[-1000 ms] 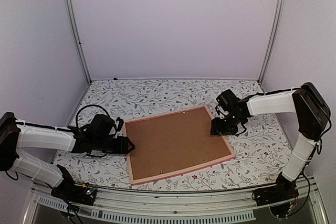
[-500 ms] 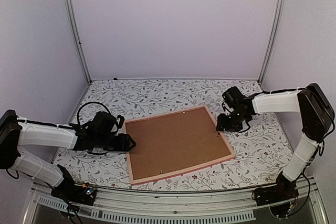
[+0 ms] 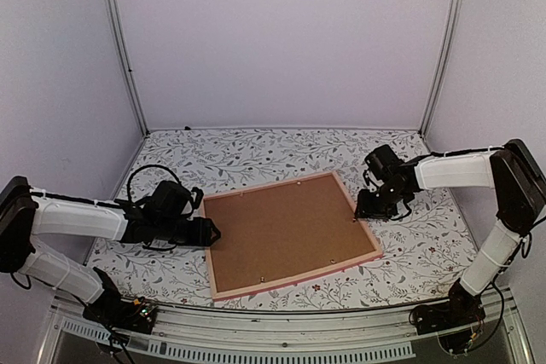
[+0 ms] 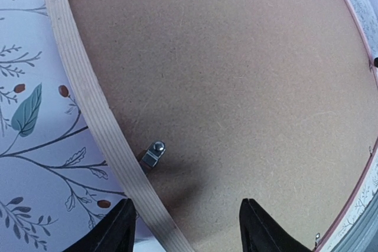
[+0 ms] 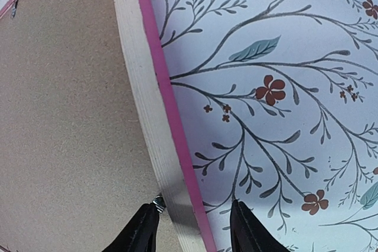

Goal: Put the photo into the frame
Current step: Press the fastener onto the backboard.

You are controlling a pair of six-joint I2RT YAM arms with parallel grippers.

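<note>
Just slid the right pincer a bit right, onto the right edge of the frame. Spread, edge in between, not pinching yet. Same with the left pincer at the left edge. Looks ready to grab. Flat in the middle, brown board up. No photo seen.

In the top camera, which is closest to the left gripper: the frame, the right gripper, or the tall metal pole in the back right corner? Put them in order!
1. The frame: its left edge lies right at the left gripper.
2. The right gripper: across the frame, by its right edge.
3. The metal pole: far off, back right corner.
</note>
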